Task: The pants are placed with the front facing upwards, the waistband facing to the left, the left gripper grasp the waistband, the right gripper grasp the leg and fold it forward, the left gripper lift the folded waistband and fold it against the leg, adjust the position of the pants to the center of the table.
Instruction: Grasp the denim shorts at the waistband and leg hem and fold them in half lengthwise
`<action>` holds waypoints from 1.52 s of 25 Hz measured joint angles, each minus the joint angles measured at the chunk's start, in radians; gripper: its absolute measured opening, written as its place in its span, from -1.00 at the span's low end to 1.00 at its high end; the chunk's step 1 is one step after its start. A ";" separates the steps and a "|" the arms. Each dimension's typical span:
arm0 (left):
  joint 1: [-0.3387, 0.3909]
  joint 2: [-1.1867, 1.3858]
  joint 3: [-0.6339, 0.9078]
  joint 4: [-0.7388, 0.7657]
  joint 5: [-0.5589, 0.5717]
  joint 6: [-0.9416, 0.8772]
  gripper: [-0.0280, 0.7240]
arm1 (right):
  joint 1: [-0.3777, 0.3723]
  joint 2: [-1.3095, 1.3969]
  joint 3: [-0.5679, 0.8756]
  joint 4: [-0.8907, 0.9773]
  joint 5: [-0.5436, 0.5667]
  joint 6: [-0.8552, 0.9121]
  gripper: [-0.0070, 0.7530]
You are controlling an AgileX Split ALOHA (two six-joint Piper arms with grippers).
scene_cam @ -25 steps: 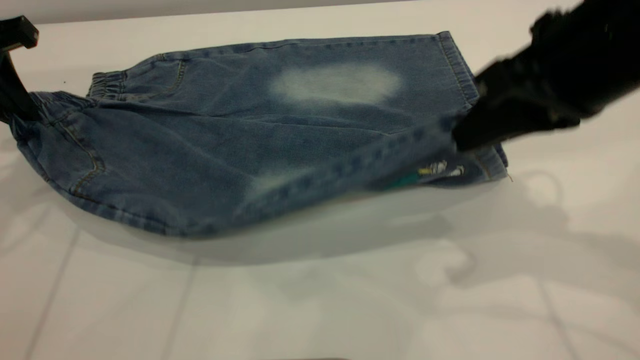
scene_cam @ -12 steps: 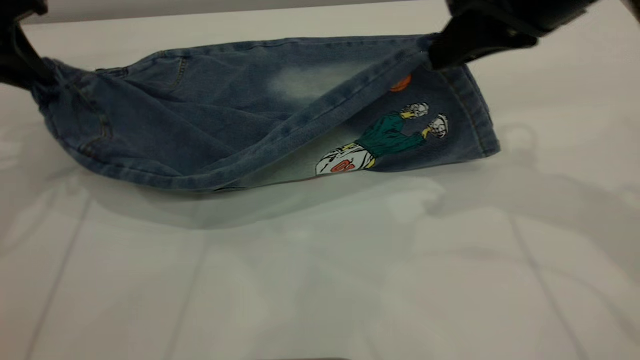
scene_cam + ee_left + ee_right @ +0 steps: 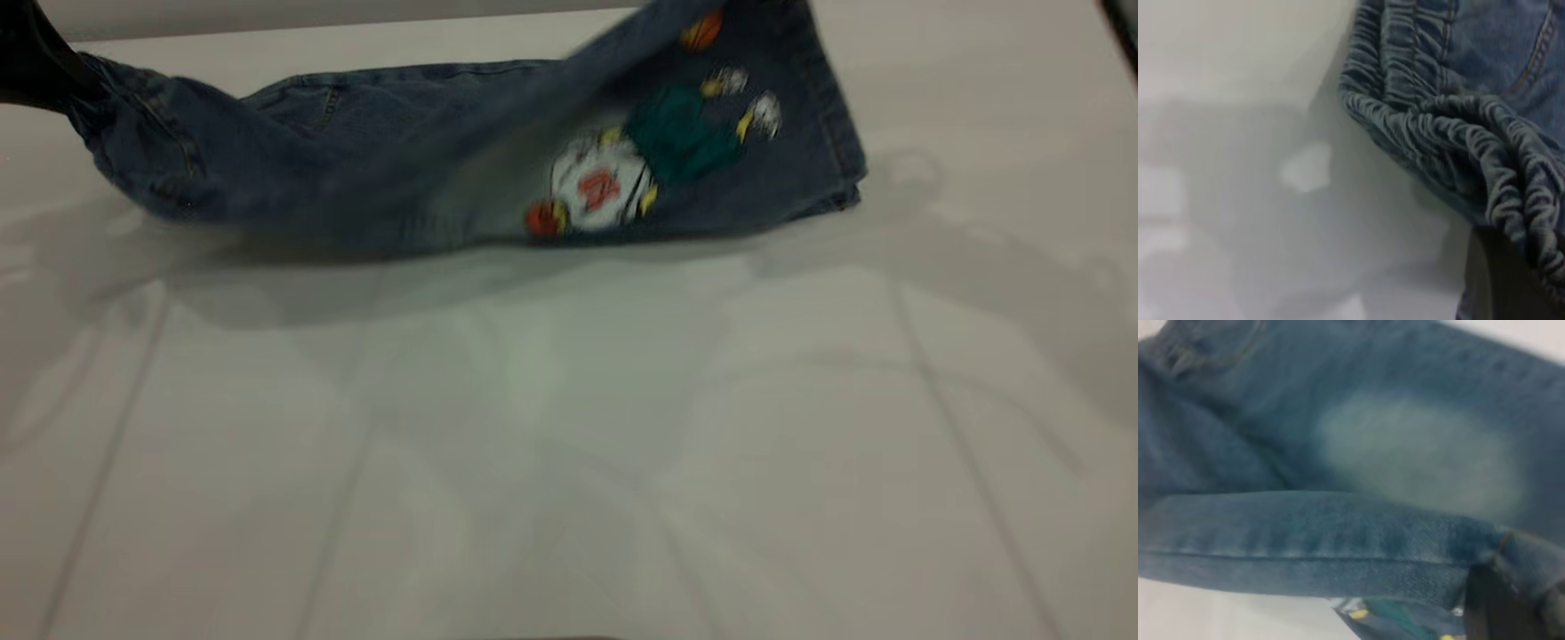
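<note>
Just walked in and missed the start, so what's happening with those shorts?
Two robot arms are folding the pants lengthwise on the table. The left gripper holds the waistband at the table's left end. The right gripper grips a leg by its edge and has it raised, turned over so the cartoon print faces the camera. The other leg, with its faded patch, lies flat underneath. The fold isn't laid down yet.

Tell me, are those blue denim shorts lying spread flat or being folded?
Being folded. The blue denim shorts have their near leg lifted, its cartoon-printed back showing, over the other leg on the white table.
</note>
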 joint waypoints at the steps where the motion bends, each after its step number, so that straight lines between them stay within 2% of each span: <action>1: 0.000 0.000 0.000 -0.007 -0.015 0.001 -0.72 | -0.018 0.000 -0.003 0.000 -0.005 0.000 -0.92; 6: -0.002 0.000 0.000 -0.036 -0.079 0.001 -0.72 | -0.068 0.040 -0.021 0.001 -0.037 0.000 -0.91; 18: -0.003 0.014 0.000 -0.041 -0.196 -0.036 -0.72 | -0.069 0.187 -0.153 0.025 -0.022 0.000 -0.91; 25: -0.017 0.105 -0.008 -0.037 -0.317 -0.078 -0.72 | -0.072 0.226 -0.179 0.087 -0.079 -0.047 -0.91; 31: -0.065 0.198 -0.103 0.076 -0.334 -0.078 -0.72 | -0.072 0.258 -0.179 0.196 -0.075 -0.164 -0.91; 38: -0.103 0.293 -0.223 0.211 -0.396 -0.078 -0.72 | -0.072 0.259 -0.180 0.219 -0.067 -0.217 -0.91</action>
